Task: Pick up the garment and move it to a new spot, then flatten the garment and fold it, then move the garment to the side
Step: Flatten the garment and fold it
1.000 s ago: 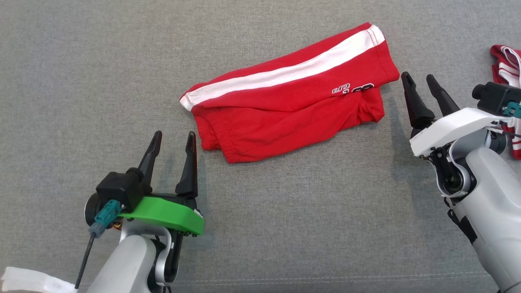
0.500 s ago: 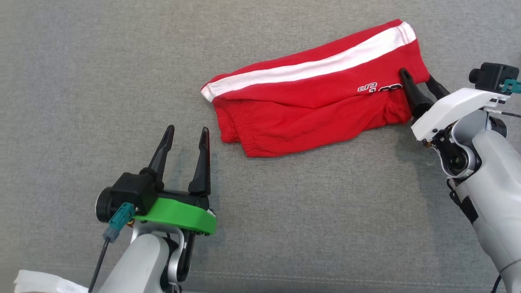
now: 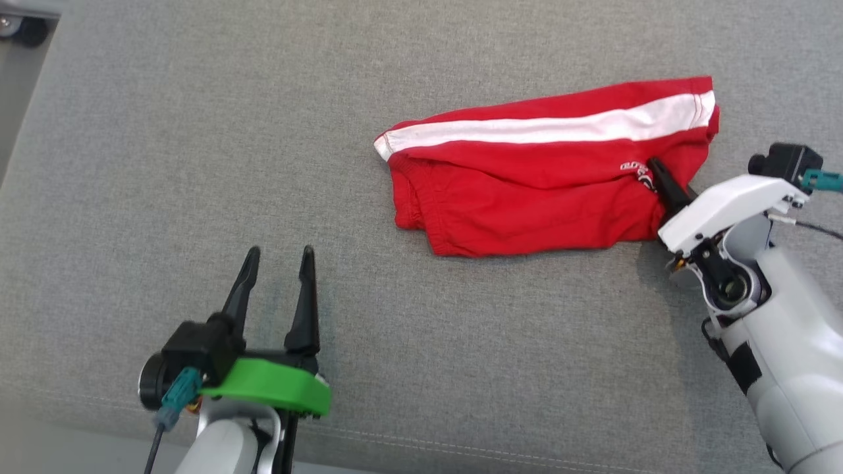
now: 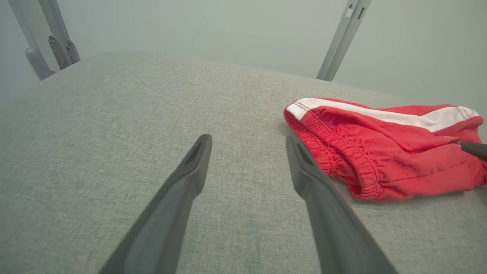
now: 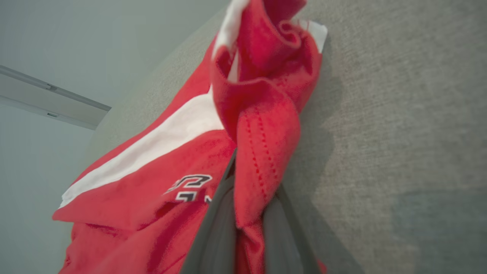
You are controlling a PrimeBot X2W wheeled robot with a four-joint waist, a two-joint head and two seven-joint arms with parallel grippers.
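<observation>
A folded red garment point(image 3: 527, 204) with a white stripe point(image 3: 560, 128) along one side lies on a grey fabric surface point(image 3: 197, 131), towards the far right in the head view. Its waistband point(image 4: 342, 156) end points to the robot's left. Its hem end, which carries a small printed logo point(image 3: 635, 168), points to the right. The right gripper point(image 3: 662, 176) is at the hem end, pinching a bunched fold of the red cloth. In the right wrist view the hem point(image 5: 262, 152) is squeezed between the two dark fingers point(image 5: 217, 236) and stands up crumpled above them, while the rest of the garment rests on the surface. In the head view one finger lies on top of the cloth and the other is hidden beneath it. The left gripper point(image 3: 280, 251) is well apart from the garment, near the front of the surface, with its fingers spread over bare fabric. In the left wrist view the waistband lies just beyond and to the right of one of the left gripper's fingers, without touching it. A stitched seam point(image 3: 461, 451) runs along the near edge of the surface. At the upper left corner of the head view a dark wheel point(image 3: 26, 29) stands on the pale floor point(image 3: 16, 112) beside the surface. Grey metal struts point(image 4: 342, 38) rise behind the surface against a pale wall point(image 4: 190, 26), and a pale rail point(image 5: 49, 101) crosses the background in the right wrist view.
</observation>
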